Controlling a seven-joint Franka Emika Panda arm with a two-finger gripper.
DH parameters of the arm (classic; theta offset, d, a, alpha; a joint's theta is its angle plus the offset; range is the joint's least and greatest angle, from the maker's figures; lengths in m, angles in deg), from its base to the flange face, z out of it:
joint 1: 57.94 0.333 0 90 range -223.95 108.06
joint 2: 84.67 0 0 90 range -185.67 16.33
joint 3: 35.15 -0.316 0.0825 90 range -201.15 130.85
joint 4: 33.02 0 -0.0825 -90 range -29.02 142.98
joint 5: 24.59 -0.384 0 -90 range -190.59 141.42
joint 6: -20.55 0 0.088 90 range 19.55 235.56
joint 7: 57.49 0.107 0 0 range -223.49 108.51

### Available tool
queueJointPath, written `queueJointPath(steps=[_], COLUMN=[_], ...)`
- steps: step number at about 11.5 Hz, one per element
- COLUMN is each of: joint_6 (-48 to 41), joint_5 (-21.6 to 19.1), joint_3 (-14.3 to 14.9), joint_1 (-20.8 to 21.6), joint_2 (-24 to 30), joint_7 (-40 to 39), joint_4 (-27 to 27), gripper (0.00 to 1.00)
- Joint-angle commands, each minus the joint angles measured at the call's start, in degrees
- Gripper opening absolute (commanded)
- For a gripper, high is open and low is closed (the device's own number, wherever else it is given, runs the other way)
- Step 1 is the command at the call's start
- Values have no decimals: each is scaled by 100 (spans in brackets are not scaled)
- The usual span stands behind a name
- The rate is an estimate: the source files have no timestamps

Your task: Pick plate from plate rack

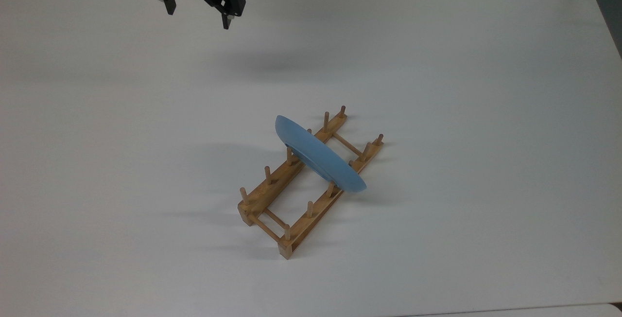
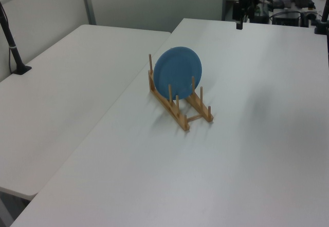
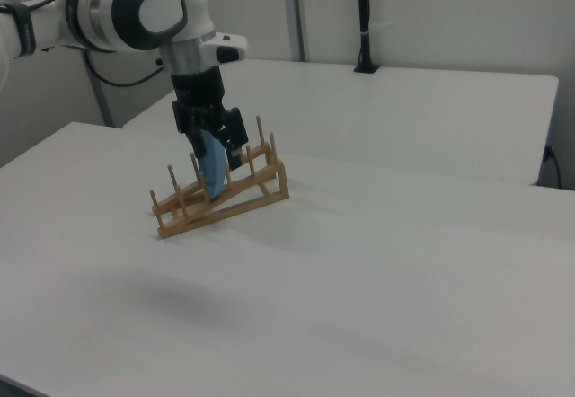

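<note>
White table [image 1: 486,88]; plate [image 1: 318,155] upright in plate rack [image 1: 272,195]; pincer [image 1: 199,13] released, well apart.

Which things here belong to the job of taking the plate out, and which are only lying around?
For the job:
plate
plate rack
end effector, open

Only around:
white table
black post

A plain light-blue plate [image 1: 318,156] stands in a light-wood plate rack [image 1: 272,210] on a white table [image 1: 461,88], the black end effector [image 1: 199,13] well beyond the rack.
</note>
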Motion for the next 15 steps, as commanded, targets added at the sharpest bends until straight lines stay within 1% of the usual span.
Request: queueJointPath(steps=[1, 2, 3, 4, 5, 6, 7, 8, 9, 10, 12, 13, 15], joint_6=[290, 676, 1054, 1519, 1880, 2119, 2382, 2654, 2822, 2841, 2842, 2850, 2894], joint_5=[192, 201, 358, 769, 938, 1192, 1786, 2297, 2755, 3098, 3181, 3225, 3688], joint_3=[-41, -41, -41, -41, -49, -49, -49, -76, -198, -321, -340, -348, -348], joint_1=[340, 481, 630, 892, 991, 1209, 1499, 1606, 1659, 1668, 1668, 1668, 1669], joint_2=[-43, -104, -114, -114, -114, -235, -358, -447, -552, -666, -842, -1035, -1247], joint_7=[-87, -70, -87, -53, -26, -17, 18, 218, 359, 378, 387, 466, 580], joint_4=[-211, -353, -424, -433, -433, -433, -433, -416, -416, -433, -433, -451, -451], gripper=[100, 100, 100, 100, 100, 100, 96, 95, 94, 89, 87, 86, 72])
